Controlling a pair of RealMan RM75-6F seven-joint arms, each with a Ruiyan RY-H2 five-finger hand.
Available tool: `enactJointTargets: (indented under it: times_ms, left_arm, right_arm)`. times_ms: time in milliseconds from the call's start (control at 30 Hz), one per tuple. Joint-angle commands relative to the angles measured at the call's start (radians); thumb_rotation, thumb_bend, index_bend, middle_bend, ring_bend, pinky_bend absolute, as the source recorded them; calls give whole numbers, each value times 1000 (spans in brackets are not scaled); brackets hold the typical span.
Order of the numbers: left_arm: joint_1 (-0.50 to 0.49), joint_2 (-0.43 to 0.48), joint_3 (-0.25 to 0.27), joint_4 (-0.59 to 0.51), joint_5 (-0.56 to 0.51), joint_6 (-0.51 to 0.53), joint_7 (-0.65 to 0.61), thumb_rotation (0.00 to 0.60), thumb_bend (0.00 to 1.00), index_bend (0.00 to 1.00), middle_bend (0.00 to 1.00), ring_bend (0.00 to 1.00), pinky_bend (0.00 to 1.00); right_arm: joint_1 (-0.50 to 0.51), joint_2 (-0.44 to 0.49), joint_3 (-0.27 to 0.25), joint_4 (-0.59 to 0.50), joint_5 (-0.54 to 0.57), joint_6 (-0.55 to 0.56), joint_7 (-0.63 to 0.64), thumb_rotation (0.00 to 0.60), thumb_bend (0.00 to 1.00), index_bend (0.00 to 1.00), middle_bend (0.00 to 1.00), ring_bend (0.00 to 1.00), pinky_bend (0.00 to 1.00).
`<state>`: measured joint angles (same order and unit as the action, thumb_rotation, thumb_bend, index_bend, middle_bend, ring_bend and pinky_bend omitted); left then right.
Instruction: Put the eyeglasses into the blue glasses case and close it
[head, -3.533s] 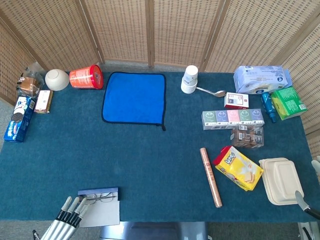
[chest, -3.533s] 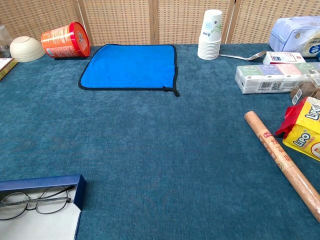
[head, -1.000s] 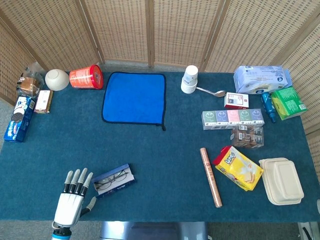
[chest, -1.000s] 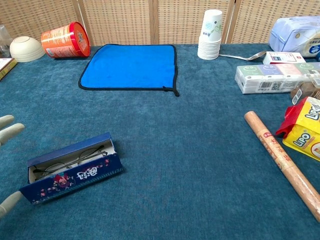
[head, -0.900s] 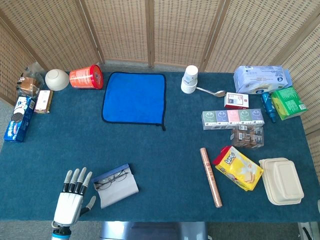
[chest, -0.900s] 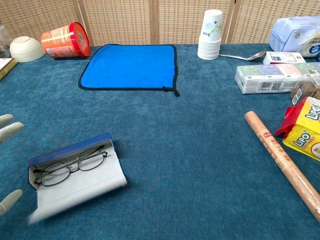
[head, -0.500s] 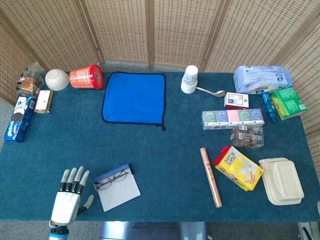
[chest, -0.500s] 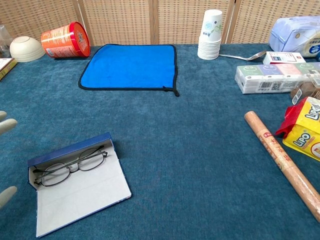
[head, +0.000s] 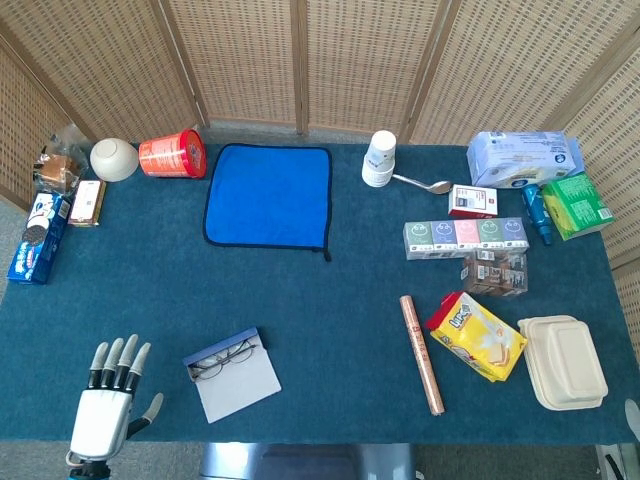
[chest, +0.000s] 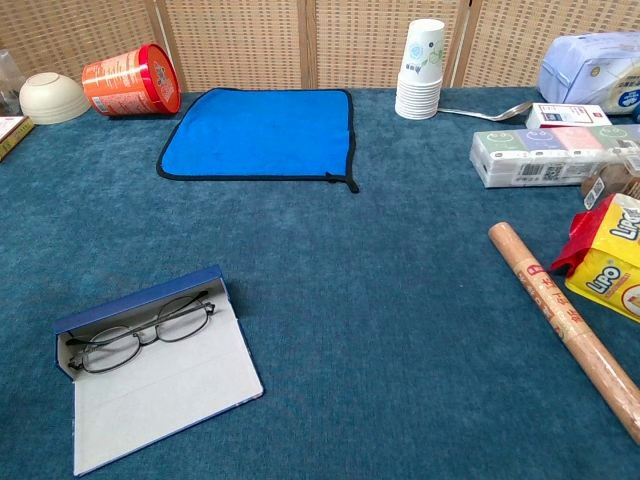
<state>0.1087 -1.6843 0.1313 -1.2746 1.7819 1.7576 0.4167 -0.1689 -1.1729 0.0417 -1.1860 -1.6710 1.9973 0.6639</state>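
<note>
The blue glasses case (head: 236, 378) (chest: 150, 380) lies open near the table's front left, its grey lid flap flat on the cloth toward me. The thin-framed eyeglasses (head: 222, 361) (chest: 140, 333) rest folded inside the case's tray. My left hand (head: 106, 412) shows only in the head view, at the front left corner, fingers spread and holding nothing, well left of the case and apart from it. A sliver at the lower right edge of the head view may be my right hand (head: 631, 412); its state cannot be read.
A blue cloth (head: 270, 195) lies at the back centre, with a red can (head: 172, 155) and white bowl (head: 113, 158) to its left. Paper cups (head: 379, 158), boxes, a brown roll (head: 421, 352), a yellow snack bag (head: 478, 335) and a beige container (head: 563, 362) fill the right side.
The case's lid has dropped from nearly shut to lying flat open. My left hand has drawn back to the left, away from the case and out of the chest view.
</note>
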Motion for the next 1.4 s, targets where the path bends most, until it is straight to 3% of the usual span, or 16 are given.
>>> enactJointTargets:
  times_ms: [33,267,567,867,1167,1400]
  left_arm:
    - [12,53,8,-57,-14,-4,-7,421,270,0,0,0,0]
    - [13,125,7,-158,-28,-12,-64,418,270,0,0,0,0]
    - [-76,295,14,-410,-98,-207,-126,371,266,0,0,0,0]
    - [-241,428,-55,-600,-225,-475,-190,361,266,0,0,0,0]
    - [-435,462,-151,-636,-364,-770,-359,355,267,3,0,0,0]
    - [-565,417,-212,-598,-424,-935,-435,357,268,9,0,0,1]
  right_arm:
    - [4,1,-3,-12,-4,-12,-20,600,362,0,41,0,109]
    - [8,10,-7,-45,-2,-37,-65,600,362,0,42,0,110]
    - [1,22,-6,-86,5,-44,-108,600,361,0,42,0,110]
    - [-22,32,-2,-126,23,-30,-140,600,362,0,42,0,110]
    - [-47,43,0,-164,37,-15,-175,600,362,0,42,0,110]
    - [-65,47,2,-178,45,-1,-184,600,361,0,42,0,110]
